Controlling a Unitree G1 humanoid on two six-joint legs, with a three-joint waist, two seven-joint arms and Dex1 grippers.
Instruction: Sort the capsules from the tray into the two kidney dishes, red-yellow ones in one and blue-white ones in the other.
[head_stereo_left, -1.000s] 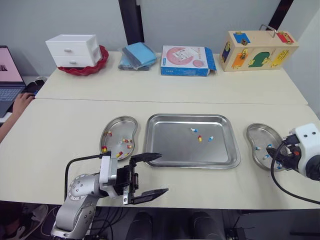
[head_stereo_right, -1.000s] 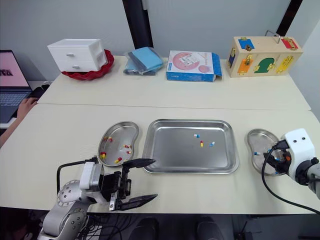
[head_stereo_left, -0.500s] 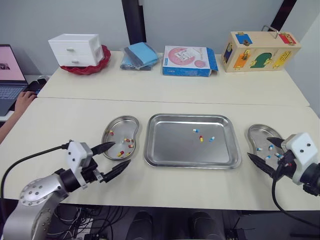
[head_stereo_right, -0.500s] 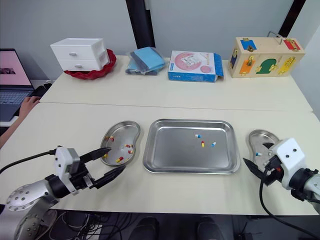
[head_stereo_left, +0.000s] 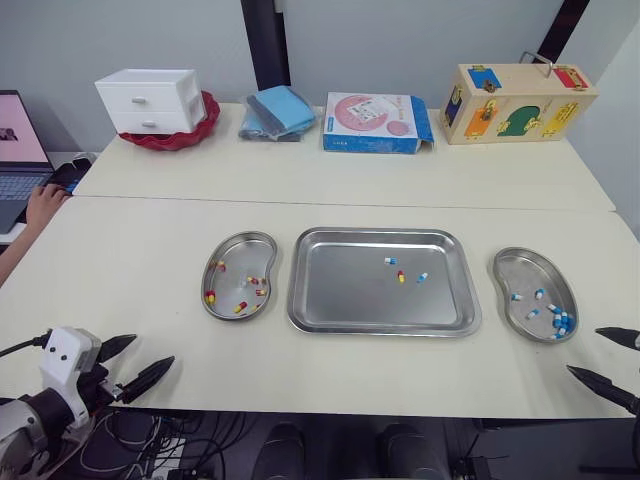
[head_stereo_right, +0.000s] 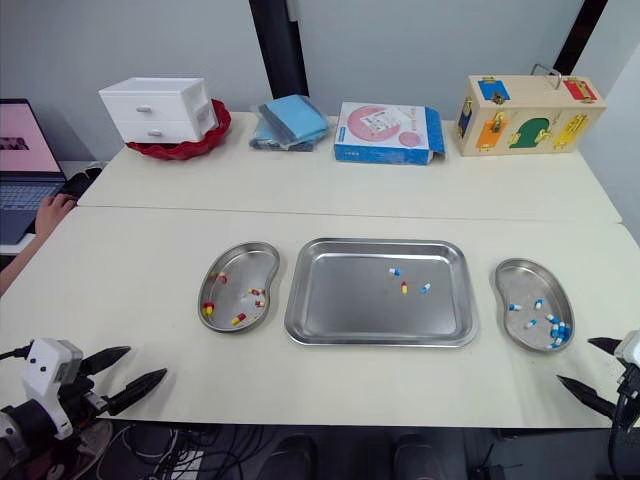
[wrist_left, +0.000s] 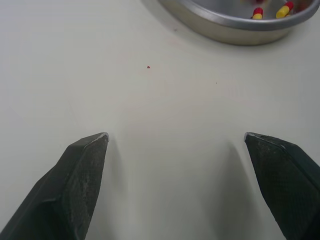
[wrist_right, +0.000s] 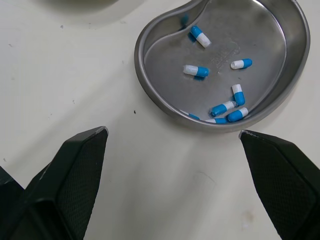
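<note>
The steel tray (head_stereo_left: 340, 300) lies mid-table with two blue-white capsules (head_stereo_left: 390, 261) and one red-yellow capsule (head_stereo_left: 401, 277) in it. To its left, a kidney dish (head_stereo_left: 240, 265) holds several red-yellow capsules (wrist_left: 257, 12). On the other side, the right kidney dish (wrist_right: 250, 35) holds several blue-white capsules (wrist_right: 196, 71). My left gripper (head_stereo_left: 154, 349) is open and empty near the front left edge, well short of the left dish. My right gripper (head_stereo_left: 583, 350) is open and empty at the front right edge, just in front of the right dish.
Along the back stand a white drawer box (head_stereo_left: 148, 99) on a red dish, folded blue cloths (head_stereo_left: 277, 110), a pink-blue carton (head_stereo_left: 374, 121) and a wooden lock box (head_stereo_left: 517, 100). A laptop (head_stereo_left: 15, 160) and a person's hand (head_stereo_left: 45, 205) are at the far left.
Both arms have drawn back toward the table's front edge. The left gripper moved left, away from the left dish. The right gripper came off the right dish. Both stayed open.
</note>
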